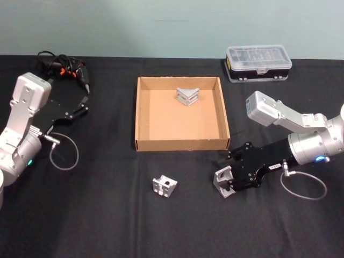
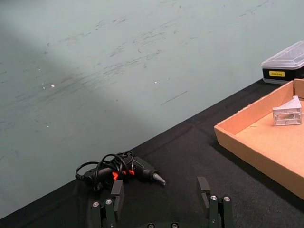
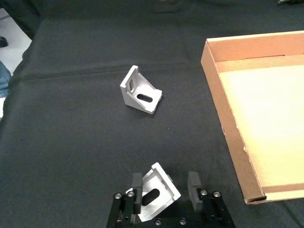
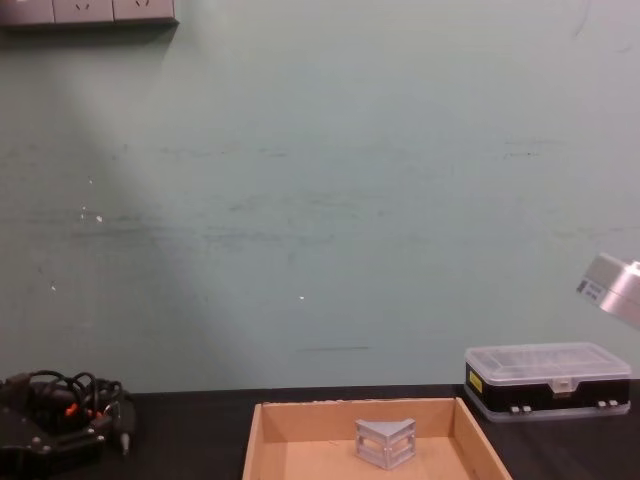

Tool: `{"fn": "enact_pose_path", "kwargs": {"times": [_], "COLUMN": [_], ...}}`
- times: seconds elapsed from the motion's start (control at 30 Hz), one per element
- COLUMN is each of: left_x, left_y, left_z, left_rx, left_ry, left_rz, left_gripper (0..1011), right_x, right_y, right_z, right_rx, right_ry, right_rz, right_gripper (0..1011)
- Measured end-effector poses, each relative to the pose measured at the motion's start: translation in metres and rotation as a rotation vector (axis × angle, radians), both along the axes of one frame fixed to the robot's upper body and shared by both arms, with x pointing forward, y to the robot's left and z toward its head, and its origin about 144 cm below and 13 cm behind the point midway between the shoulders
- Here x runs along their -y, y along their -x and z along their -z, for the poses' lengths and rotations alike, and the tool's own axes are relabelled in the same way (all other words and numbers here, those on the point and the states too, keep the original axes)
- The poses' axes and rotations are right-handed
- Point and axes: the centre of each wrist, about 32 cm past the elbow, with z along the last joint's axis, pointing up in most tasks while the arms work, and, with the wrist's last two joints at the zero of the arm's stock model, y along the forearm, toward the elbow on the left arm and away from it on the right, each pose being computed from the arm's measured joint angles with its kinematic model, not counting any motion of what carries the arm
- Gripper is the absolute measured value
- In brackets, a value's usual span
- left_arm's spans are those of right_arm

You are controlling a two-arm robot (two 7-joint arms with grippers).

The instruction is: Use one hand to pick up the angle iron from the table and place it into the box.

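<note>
Right hand: black two-fingered gripper (image 1: 226, 173), lower right, is straddling a silver metal angle iron (image 3: 153, 195) on the black table (image 1: 107, 226), fingers apart, not clamping.
Box: tan cardboard box (image 1: 144, 115) is sitting just above it.
Left gripper (image 2: 160, 186): is idling far left, fingers spread.

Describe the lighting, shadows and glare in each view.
Head view: even light, no glare on the matte table. Left wrist view: a diagonal shadow crosses the wall. Right wrist view: the box floor is washed out bright; the angle iron between the right gripper's open fingers catches light. Chest view: the wall is dimmer lower left.
</note>
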Motion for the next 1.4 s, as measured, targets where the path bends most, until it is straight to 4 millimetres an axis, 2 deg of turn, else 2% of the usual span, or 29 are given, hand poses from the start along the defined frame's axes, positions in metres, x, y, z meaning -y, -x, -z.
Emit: {"fn": "enact_pose_path", "kwargs": {"times": [0.27, 0.47, 0.6, 1.1, 1.4], "left_x": [0.000, 0.000, 0.000, 0.000, 0.000], "left_y": [0.000, 0.000, 0.000, 0.000, 0.000], "left_z": [0.000, 0.000, 0.000, 0.000, 0.000], "left_rx": [0.000, 0.000, 0.000, 0.000, 0.000], "left_ry": [0.000, 0.000, 0.000, 0.000, 0.000], "left_rz": [0.000, 0.000, 0.000, 0.000, 0.000], "left_gripper": [1000, 1000, 1000, 1000, 1000], "right_x": [0.000, 0.000, 0.000, -0.003, -0.008], "right_y": [0.001, 0.001, 0.002, 0.003, -0.004], "right_z": [0.000, 0.000, -0.001, -0.008, -0.041], "right_rx": [0.007, 0.011, 0.015, 0.034, 0.127], "right_ry": [0.000, 0.002, 0.002, -0.027, -0.122], "right_rz": [0.006, 0.007, 0.008, 0.013, 0.043], "right_gripper": [360, 175, 92, 84, 84]}}
